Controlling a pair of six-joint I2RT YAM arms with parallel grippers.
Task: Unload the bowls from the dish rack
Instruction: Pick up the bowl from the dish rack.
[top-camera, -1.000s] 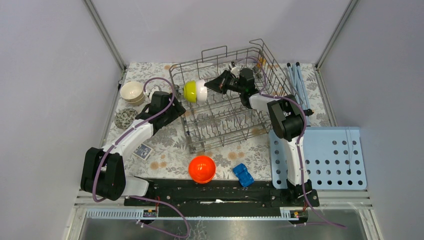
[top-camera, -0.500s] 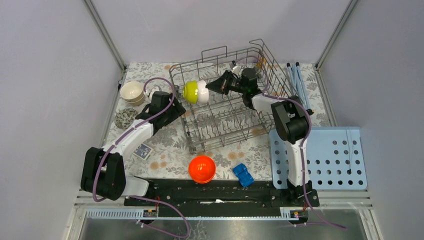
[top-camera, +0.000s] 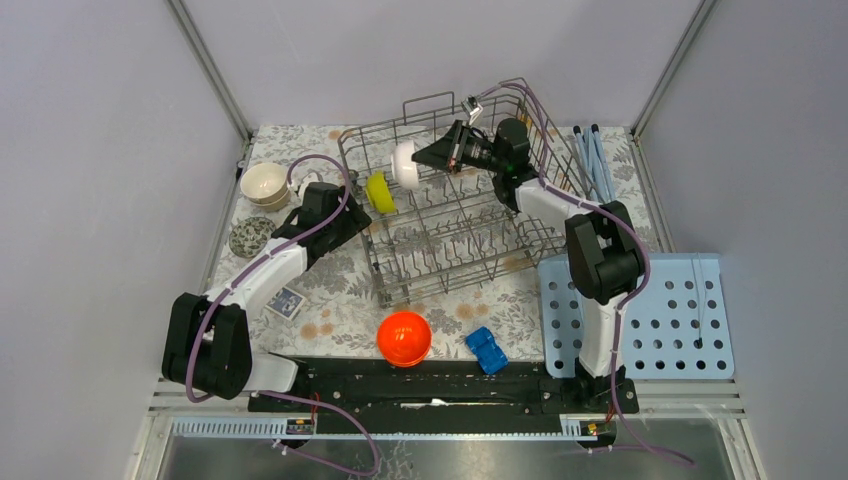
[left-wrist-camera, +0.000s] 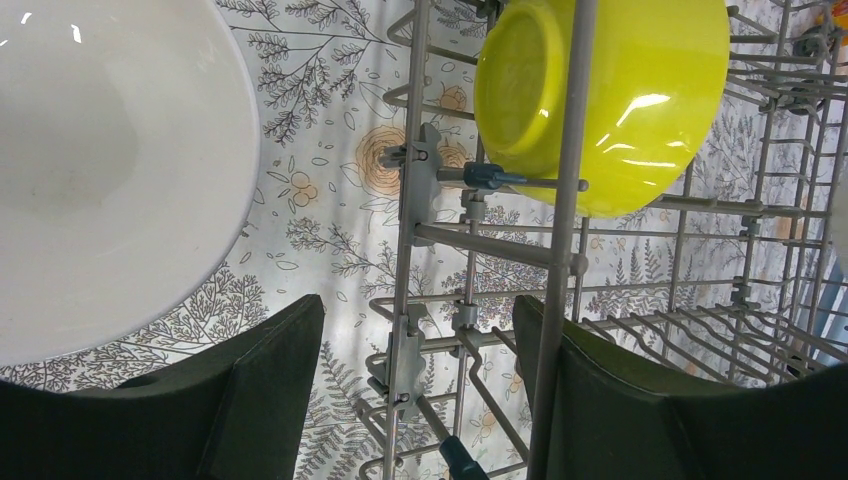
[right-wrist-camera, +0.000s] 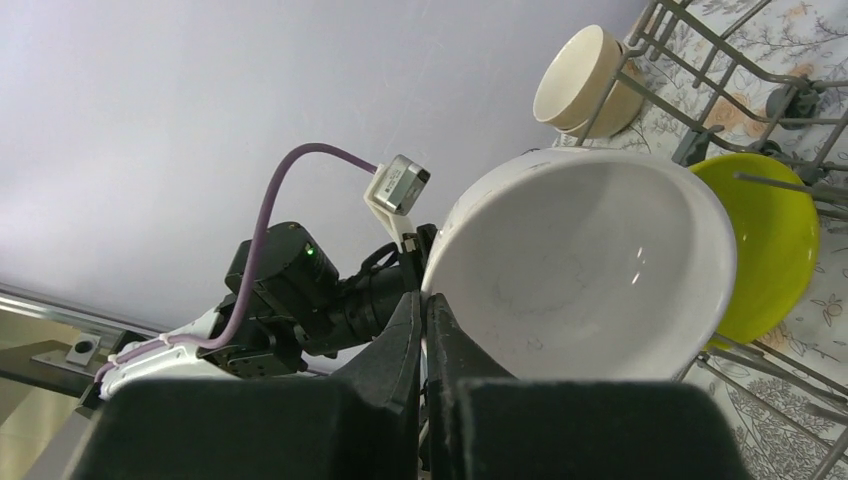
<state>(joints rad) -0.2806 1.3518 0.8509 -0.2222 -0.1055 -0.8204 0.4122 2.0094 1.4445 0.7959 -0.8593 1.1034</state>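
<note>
Right tool (right-wrist-camera: 424, 312) pinching glossy white bowl (right-wrist-camera: 585, 270) rim; left tool (left-wrist-camera: 415, 325) wide beside wire rack (top-camera: 455, 240).

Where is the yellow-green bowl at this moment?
In the top view, the yellow-green bowl stands on edge at the left end of the dish rack, near the white bowl held by the right gripper.

1. I get the top view from high behind the near edge, looking down over the whole table (top-camera: 340, 300).
2. My left wrist camera peers closely through dish rack (left-wrist-camera: 565, 200) wires at the yellow-green bowl (left-wrist-camera: 600, 100).
3. My right wrist camera, equally near, shares that bowl (so does the top).
</note>
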